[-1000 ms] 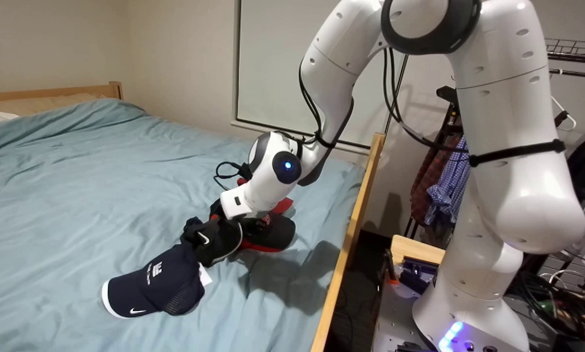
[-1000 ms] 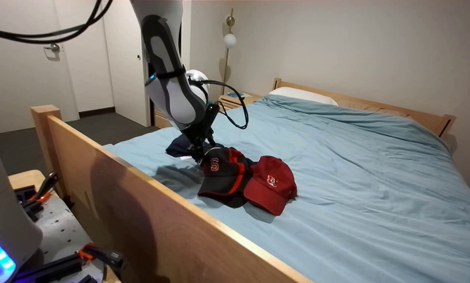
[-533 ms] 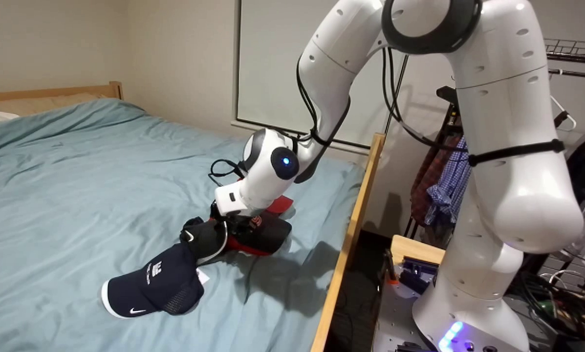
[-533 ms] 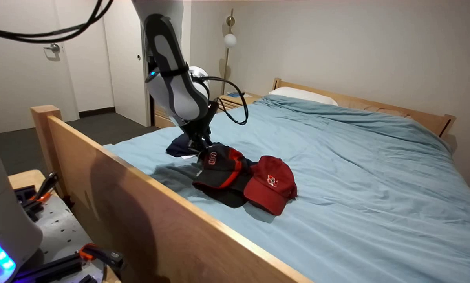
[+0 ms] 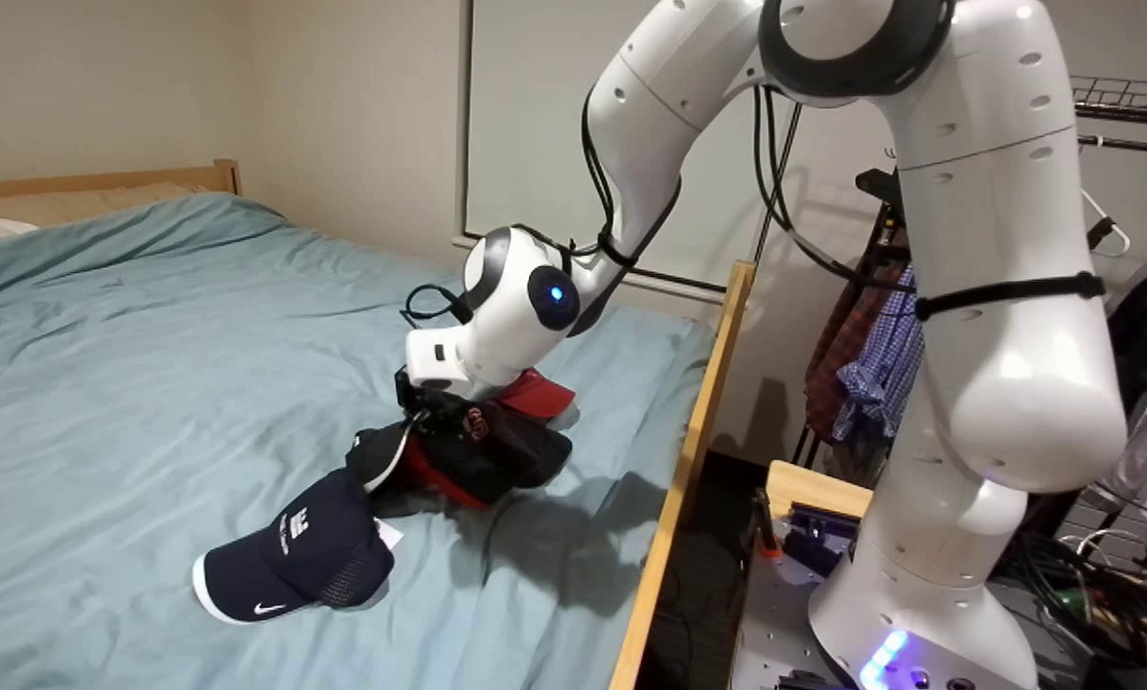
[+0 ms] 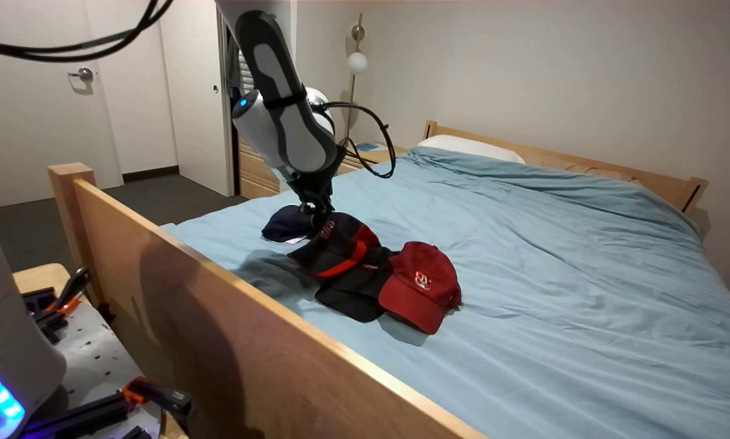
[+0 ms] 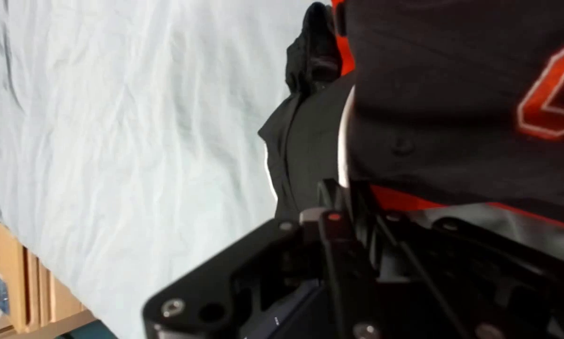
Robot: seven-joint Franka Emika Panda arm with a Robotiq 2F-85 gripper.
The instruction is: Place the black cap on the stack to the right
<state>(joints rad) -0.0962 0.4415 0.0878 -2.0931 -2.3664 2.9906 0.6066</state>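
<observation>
The gripper (image 7: pixel 343 193) is narrow; in the wrist view, just below centre, the white brim edge of the black cap (image 7: pixel 307 146) runs between its fingertips, which I read as a pinch; a thin rim is the easy part to catch, though it would leave the crown free to swing; whether neighbouring cloth is caught too, cannot tell. In an exterior view the black cap sits left of centre, brim edge steep under the gripper; it is not yet on the stack (image 5: pixel 487 450), directly to its right and apparently touching. Top of that stack, the S cap (image 6: pixel 340 242), tilts above a dark lower cap (image 6: pixel 361 297), brim toward the lower left; probably propped by the fingers or the held brim; red cap (image 6: pixel 422 280), right, seems to abut the stack; navy cap (image 5: pixel 309 551), lower left, logo up, likely no part of the job; next calls for raising the black cap clear, then carrying it rightward over the stack; main risk, dragging the S cap along and spilling the stack.
</observation>
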